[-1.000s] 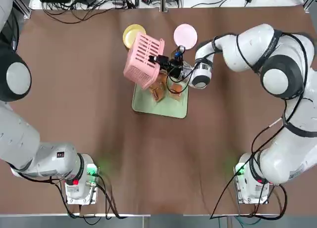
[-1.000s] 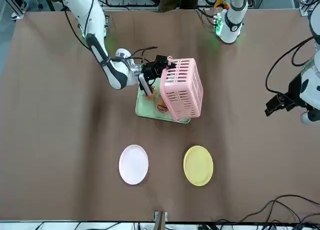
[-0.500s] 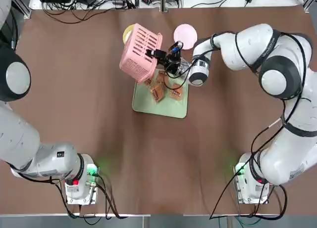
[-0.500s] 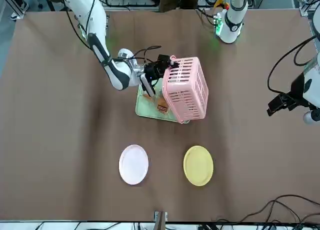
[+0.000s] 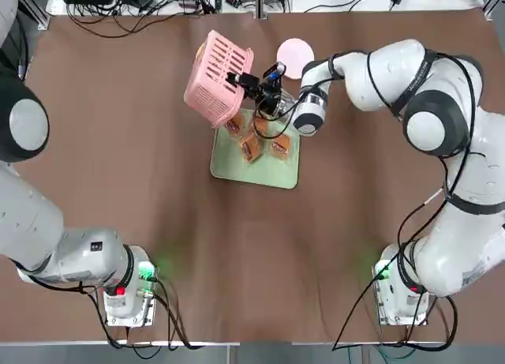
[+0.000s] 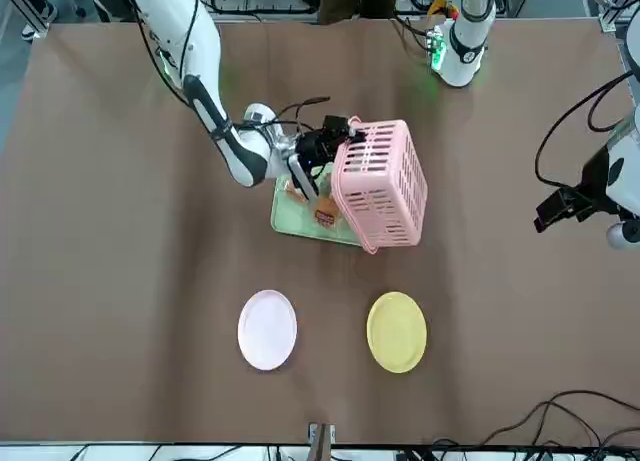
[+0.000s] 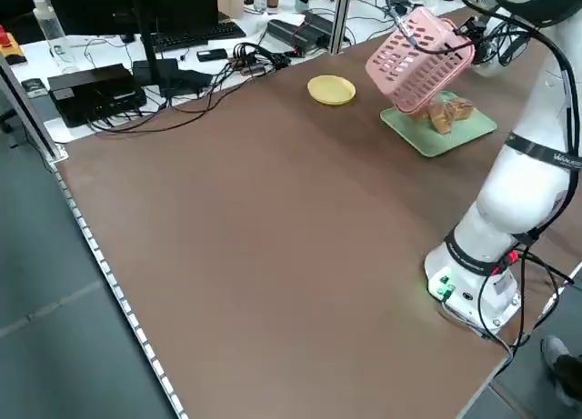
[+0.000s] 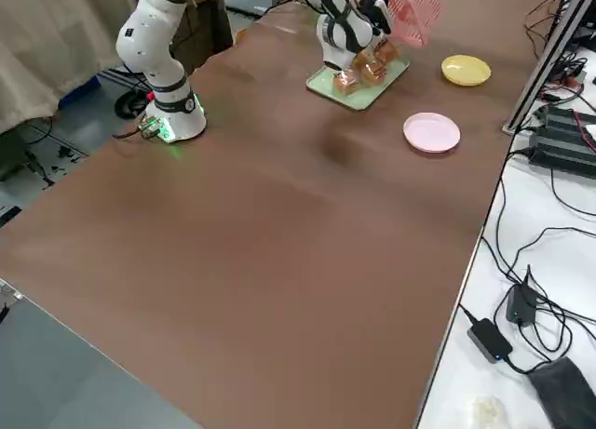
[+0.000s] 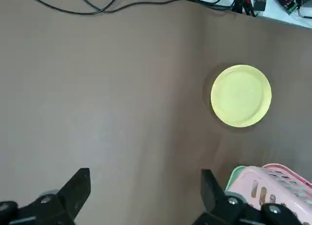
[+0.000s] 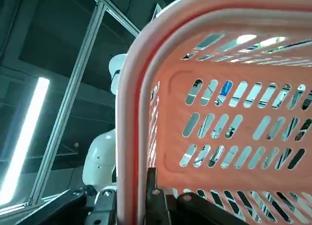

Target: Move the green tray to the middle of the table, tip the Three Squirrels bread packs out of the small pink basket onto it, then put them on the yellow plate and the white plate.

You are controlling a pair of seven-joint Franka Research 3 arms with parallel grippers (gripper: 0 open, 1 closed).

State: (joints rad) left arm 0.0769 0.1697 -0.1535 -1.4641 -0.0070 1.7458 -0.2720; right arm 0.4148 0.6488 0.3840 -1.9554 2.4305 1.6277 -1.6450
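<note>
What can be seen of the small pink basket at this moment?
The small pink basket is a square pink plastic basket with slotted lattice walls and a thick rim. It is held in the air, tipped over, above the far left part of the green tray, and the right wrist view shows its inside empty. The right gripper is clamped on its rim; nothing else touches it. The Three Squirrels bread packs lie on the tray below.

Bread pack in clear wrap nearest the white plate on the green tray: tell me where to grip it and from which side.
Grip that clear-wrapped orange-brown bread pack across its narrower width, coming straight down from above. It lies flat on the pale mint-green rectangular tray, whose low rim hinders a sideways approach. Other packs lie close beside it, so keep the fingers between them.
</note>
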